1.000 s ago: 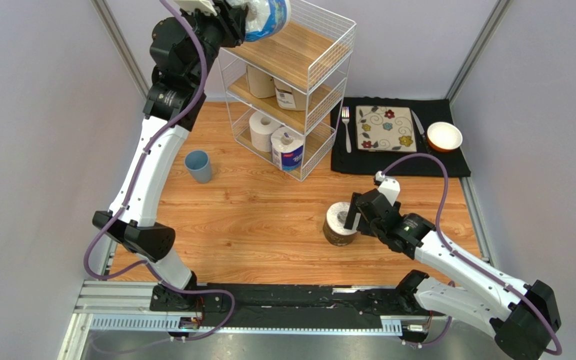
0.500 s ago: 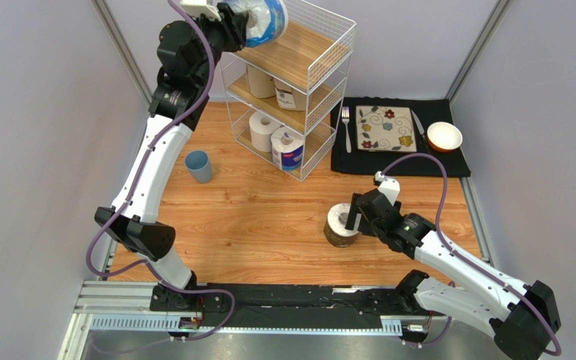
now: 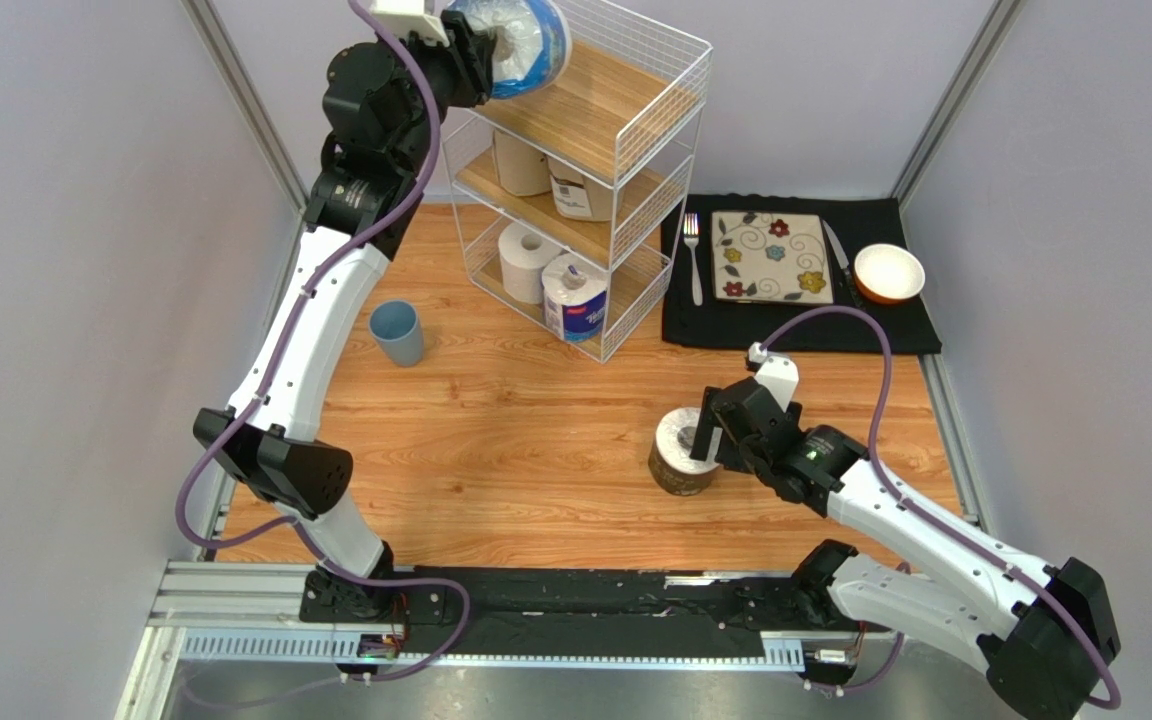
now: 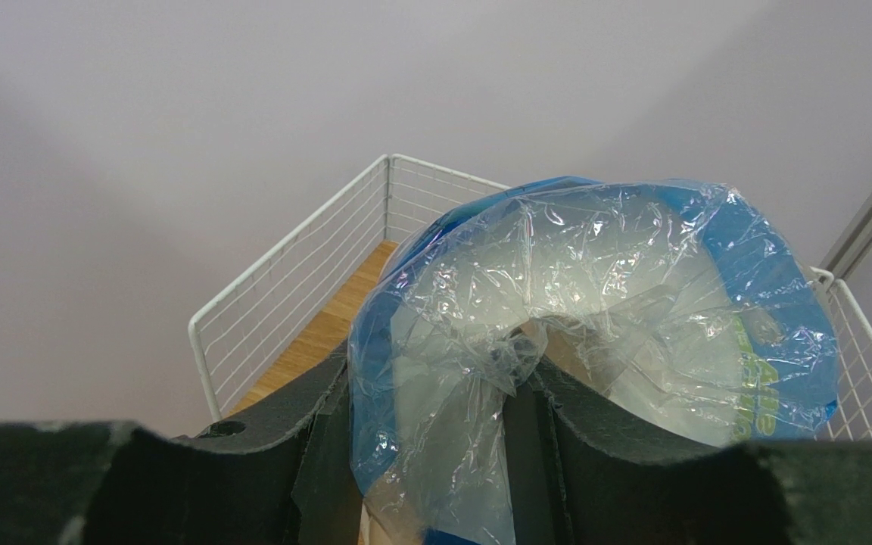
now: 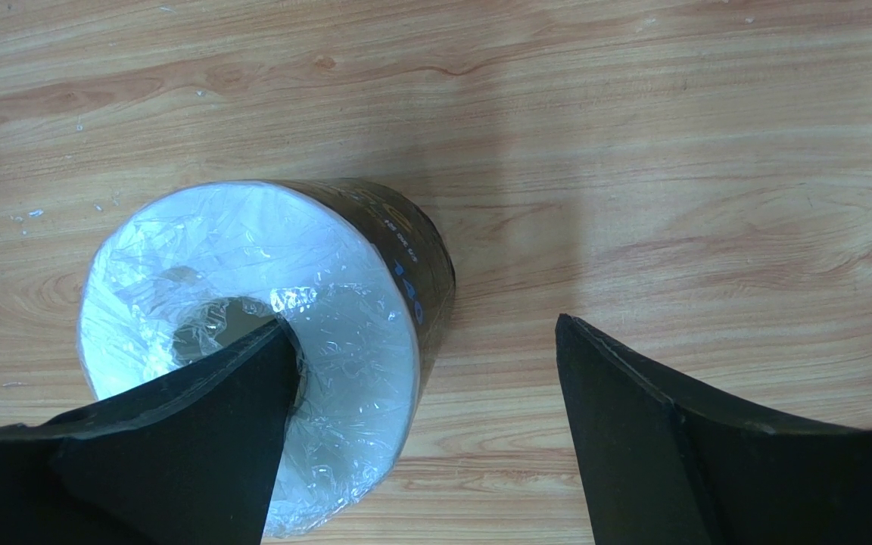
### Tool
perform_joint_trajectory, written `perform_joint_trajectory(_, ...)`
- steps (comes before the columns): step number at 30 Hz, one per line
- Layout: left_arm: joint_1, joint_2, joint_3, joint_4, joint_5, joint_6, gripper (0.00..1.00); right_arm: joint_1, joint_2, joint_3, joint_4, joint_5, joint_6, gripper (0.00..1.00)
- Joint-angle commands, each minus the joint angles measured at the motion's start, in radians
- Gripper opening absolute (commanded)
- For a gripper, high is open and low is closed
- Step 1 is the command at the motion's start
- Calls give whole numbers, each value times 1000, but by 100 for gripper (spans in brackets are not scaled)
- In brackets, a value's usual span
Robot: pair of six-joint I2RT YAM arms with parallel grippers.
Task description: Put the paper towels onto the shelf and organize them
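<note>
Clamping blue-wrapped roll (image 4: 588, 307) between left fingers (image 4: 316, 443), right fingers (image 5: 179, 454) parted astride dark roll (image 5: 344, 295)

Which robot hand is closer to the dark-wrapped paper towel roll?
Right. The open right gripper has a finger over the dark-wrapped roll; the left gripper is far off by the white wire shelf, holding a blue-plastic-wrapped roll.

The left arm (image 3: 297, 323) and right arm (image 3: 913, 525) have white links with black joints. A purple cable (image 3: 892, 378) loops along each.
</note>
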Motion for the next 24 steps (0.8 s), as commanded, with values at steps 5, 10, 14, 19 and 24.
perform_joint_trajectory(5, 9, -29, 11, 75, -32, 42, 0, -4, 17, 6, -26, 8, -30, 85)
perform_joint_trajectory(10, 10, -24, 11, 68, -37, 43, 0, -4, 17, -2, -22, 5, -35, 85)
perform_joint_trajectory(14, 10, -20, 6, 66, -43, 42, 0, -4, 17, -5, -19, 5, -38, 85)
perform_joint_trajectory(19, 12, -29, -25, 65, -62, 40, 0, -4, 18, -6, -17, 11, -38, 85)
perform_joint_trajectory(24, 13, -27, -29, 68, -60, 39, 0, -4, 23, -11, -14, 9, -38, 85)
